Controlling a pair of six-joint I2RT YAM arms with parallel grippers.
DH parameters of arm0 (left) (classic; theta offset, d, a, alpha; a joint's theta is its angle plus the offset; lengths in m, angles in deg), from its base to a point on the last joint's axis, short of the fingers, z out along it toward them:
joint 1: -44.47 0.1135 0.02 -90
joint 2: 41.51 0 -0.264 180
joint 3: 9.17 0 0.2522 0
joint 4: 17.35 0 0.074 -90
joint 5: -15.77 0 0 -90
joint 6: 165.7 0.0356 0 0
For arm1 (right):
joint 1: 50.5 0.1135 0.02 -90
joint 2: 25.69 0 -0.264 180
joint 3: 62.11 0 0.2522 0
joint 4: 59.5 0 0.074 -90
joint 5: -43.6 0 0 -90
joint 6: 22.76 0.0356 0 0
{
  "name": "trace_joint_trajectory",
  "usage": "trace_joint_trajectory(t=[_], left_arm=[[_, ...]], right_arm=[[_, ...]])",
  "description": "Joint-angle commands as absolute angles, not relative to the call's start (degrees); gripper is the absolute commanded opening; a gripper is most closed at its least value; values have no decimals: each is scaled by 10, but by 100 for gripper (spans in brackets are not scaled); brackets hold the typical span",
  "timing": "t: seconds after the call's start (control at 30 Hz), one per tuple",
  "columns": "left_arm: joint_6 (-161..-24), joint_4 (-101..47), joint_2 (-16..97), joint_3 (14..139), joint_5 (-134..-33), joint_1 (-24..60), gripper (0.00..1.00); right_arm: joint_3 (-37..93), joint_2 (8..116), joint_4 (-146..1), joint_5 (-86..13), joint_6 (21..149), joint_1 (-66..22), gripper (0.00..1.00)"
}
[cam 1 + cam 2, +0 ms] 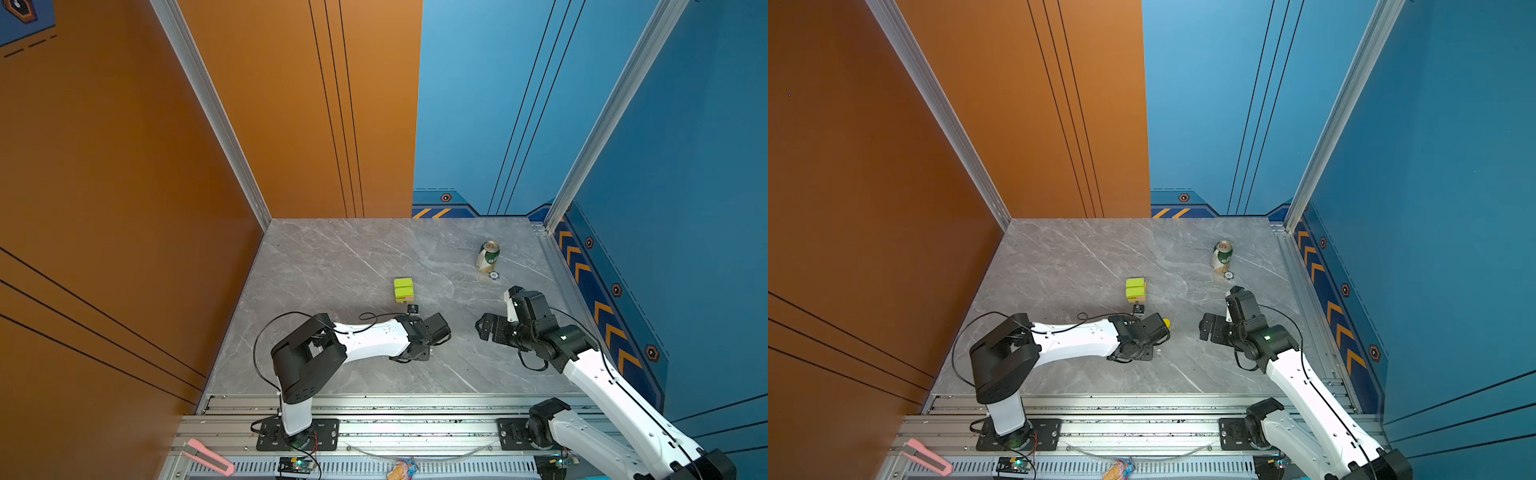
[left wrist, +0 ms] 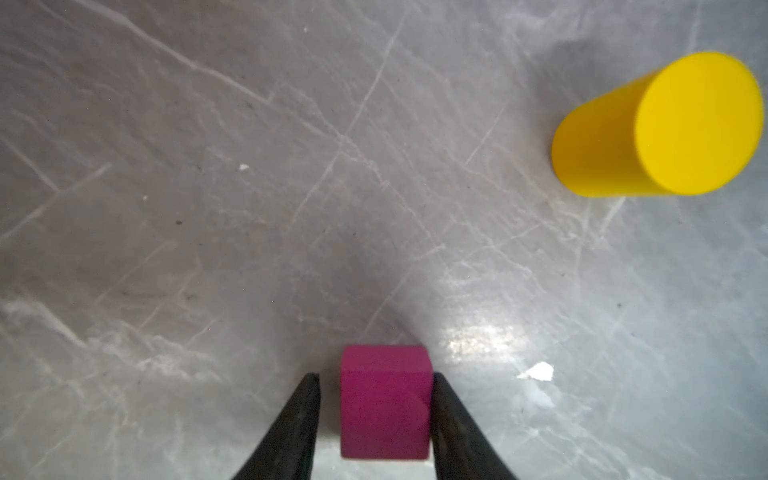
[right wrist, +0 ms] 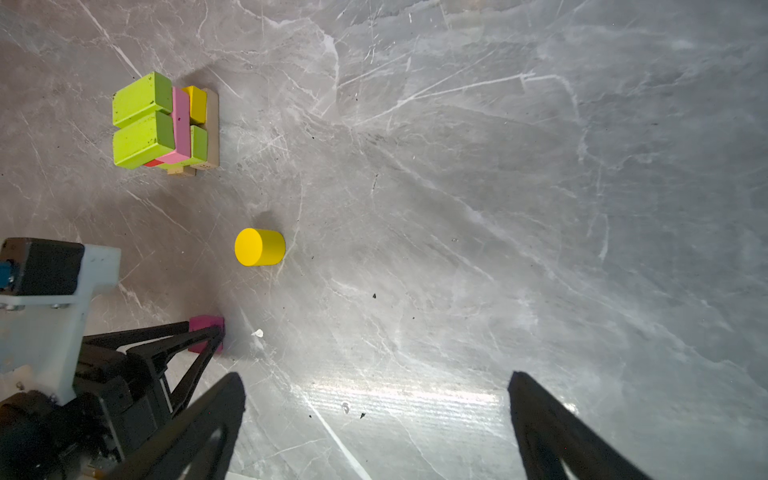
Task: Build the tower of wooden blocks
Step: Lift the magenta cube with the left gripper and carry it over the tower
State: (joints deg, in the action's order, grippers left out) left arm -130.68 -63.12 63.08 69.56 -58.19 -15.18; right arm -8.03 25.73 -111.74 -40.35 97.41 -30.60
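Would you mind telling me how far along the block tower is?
Done: the multicoloured wood-block tower stands, lime-green slabs topmost. In hand: the left gripper brackets the magenta wooden cube, not yet clamped. Left: that cube and the yellow wooden cylinder, both off the tower.

A grey, marble-veined surface [image 1: 332,266] sits boxed in. Orange walls [image 1: 124,166] rise along its left side and behind it, and blue walls [image 1: 685,166] with orange chevron trim [image 1: 582,270] stand to its right. Aluminium rails [image 1: 395,405] line its near edge, and light glares off it.
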Motion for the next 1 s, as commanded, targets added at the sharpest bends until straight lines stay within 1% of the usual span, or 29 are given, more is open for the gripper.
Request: trace_joint_trajectory(t=[0.0, 0.2, 0.67, 0.97], left_arm=[[-1308, -654, 629, 699, -584, -146, 40], [-1305, -654, 623, 695, -585, -143, 31], [-1300, -668, 596, 687, -578, -140, 28], [-1284, -709, 556, 711, -557, -131, 28]], right_arm=[[-80, 254, -1118, -397, 964, -308, 100], [-80, 255, -1118, -395, 964, -309, 100], [-77, 268, -1118, -389, 963, -308, 100], [-75, 275, -1115, -390, 964, -307, 100]])
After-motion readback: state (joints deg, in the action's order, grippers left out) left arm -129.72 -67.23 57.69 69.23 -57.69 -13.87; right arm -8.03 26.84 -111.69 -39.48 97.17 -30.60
